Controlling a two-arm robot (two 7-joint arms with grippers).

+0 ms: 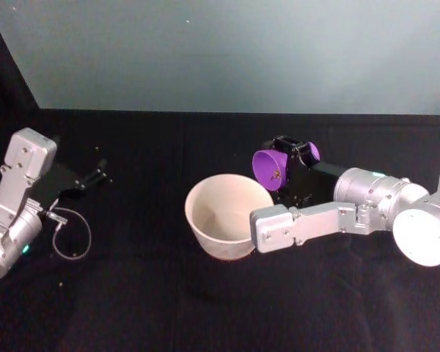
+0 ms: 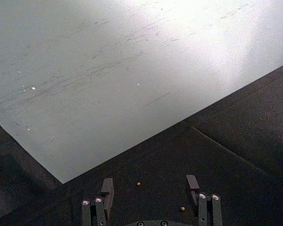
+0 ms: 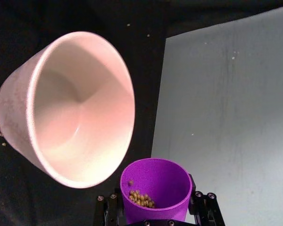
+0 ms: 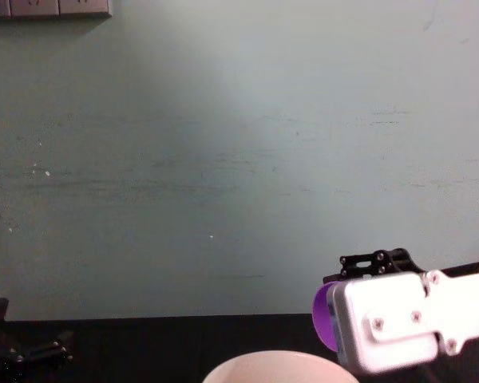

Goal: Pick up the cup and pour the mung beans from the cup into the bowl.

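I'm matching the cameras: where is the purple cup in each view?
Head view: cup right of centre, tipped beside the bowl.
Right wrist view: cup bottom centre, in the right gripper, beside the bowl.
Chest view: cup lower right, above the bowl.
Left wrist view: left gripper, wall, table.
Shared landmark: the bowl.

Right arm [image 1: 367, 198] lay in from 3 o'clock, wrist rolled over, right gripper [image 1: 286, 160] clamped on the cup [image 1: 268, 169], left arm [image 1: 18, 198] parked at 9 o'clock, left gripper [image 1: 97, 173] fingers spread apart.
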